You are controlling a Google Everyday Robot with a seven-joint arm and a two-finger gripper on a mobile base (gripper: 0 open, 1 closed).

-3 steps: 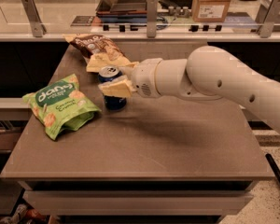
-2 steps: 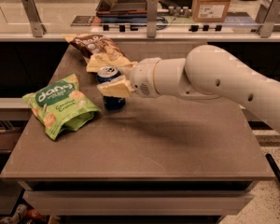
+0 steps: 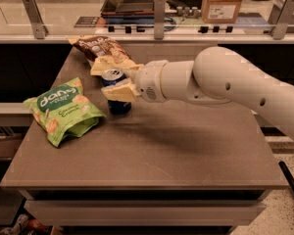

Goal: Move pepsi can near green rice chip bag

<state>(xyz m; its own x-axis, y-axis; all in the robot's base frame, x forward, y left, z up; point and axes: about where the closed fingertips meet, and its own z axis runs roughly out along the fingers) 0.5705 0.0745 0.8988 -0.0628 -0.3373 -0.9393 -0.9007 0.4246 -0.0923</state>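
Note:
The pepsi can (image 3: 118,105) is dark blue with a silver top and stands upright on the brown table (image 3: 186,151), left of centre. My gripper (image 3: 114,80) reaches in from the right on a white arm. Its cream fingers (image 3: 119,92) sit on the front and back sides of the can, opening. The green rice chip bag (image 3: 63,110) lies flat on the table just left of the can, with a small gap between them.
A brown-and-cream snack bag (image 3: 100,48) lies behind the can at the table's far edge. A counter with metal posts (image 3: 159,16), a tray and a cardboard box (image 3: 224,3) runs behind the table. The table's front edge is near the bottom of the view.

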